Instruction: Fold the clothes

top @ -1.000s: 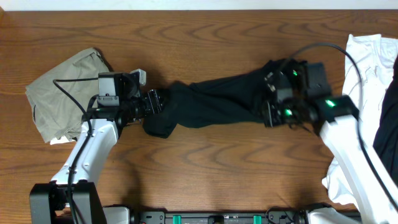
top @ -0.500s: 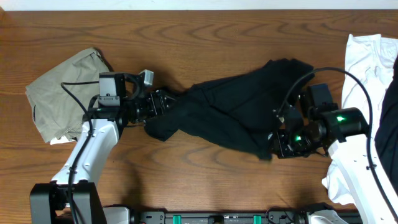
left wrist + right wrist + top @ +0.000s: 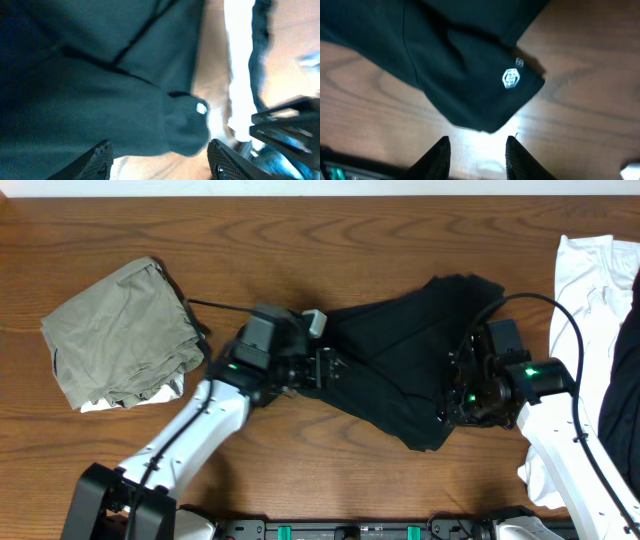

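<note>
- Crumpled black fabric shirt (image 3: 410,370) lay mid-frame on the brown wooden table (image 3: 330,240).
- Left gripper (image 3: 159,159) gaped, fabric below its fingers.
- Right gripper (image 3: 476,155) parted, empty, just off the shirt's lower edge.
- Bare wood above.

Overhead looks straight down on whole table (image 3: 330,220); both wrist views close, sharing black shirt (image 3: 400,370).

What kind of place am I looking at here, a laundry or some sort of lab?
Probably a robot test bench rather than a laundry: two cabled arms work a black shirt on a bare wooden table, with an olive-grey garment and a white garment waiting at the sides.
</note>
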Robot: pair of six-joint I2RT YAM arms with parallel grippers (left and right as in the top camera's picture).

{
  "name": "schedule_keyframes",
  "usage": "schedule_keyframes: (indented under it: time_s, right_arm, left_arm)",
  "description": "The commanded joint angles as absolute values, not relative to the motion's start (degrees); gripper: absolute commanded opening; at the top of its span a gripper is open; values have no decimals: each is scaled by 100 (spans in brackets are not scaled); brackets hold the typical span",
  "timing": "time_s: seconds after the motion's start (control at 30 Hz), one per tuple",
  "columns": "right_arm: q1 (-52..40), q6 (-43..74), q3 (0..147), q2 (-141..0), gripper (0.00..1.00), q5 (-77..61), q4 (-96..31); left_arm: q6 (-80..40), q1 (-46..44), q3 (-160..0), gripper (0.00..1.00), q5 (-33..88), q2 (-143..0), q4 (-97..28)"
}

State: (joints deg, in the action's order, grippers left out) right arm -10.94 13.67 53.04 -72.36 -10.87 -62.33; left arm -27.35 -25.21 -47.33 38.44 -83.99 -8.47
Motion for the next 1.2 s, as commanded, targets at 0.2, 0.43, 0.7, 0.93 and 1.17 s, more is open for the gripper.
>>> schedule_keyframes:
  time_s: [0.2,0.43,0.7,0.93,1.17]
  right_arm:
    - [-998,1931,5290,-7244,34,-580,-5874]
    - [-998,1929,5290,-7244,34,-582,-5861]
    - [-998,1927,5290,-7244,34,-580,-5870]
    - [-998,1927,5290,-7244,35,-578,-5867]
    - [-991,1927,5290,-7244,36,-443,-5756]
  left_arm:
    - [-5507,-3542,-4740,63,1721,-8877,-215]
    - [-6429,-3835,-4740,63,1728,-9843,657]
    - [-6674,-3833,-4740,46,1728,-10516,1175]
    - [-6648,-3828,-4753,6,1916,-10499,1210]
    - [-5531,-3730,-4757,6,2333,-9826,735]
